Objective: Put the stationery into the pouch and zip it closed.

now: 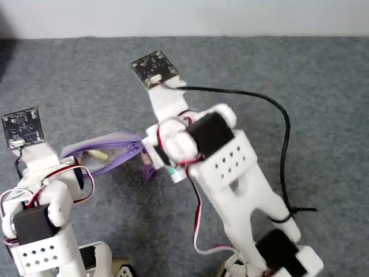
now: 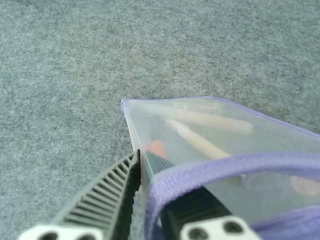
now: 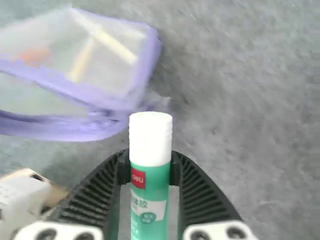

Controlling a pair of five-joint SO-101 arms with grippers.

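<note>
A translucent pouch (image 1: 109, 141) with purple zip trim is held above the grey mat between the two arms, its mouth open. Pale pencils (image 2: 200, 142) and an orange item (image 2: 157, 147) lie inside it. My left gripper (image 2: 142, 161) is shut on the pouch's corner edge (image 2: 131, 125) and holds it up; in the high view it sits at the pouch's left end (image 1: 72, 158). My right gripper (image 3: 150, 160) is shut on a green glue stick (image 3: 150, 150) with a white cap, which points at the pouch (image 3: 80, 55). From above, the glue stick (image 1: 176, 174) hangs just right of the pouch.
The right arm's black cable (image 1: 283, 144) loops over the mat at the right. Both arm bases stand at the near edge. A pale wall runs along the far edge (image 1: 230, 17). Open mat lies to the far left and far right.
</note>
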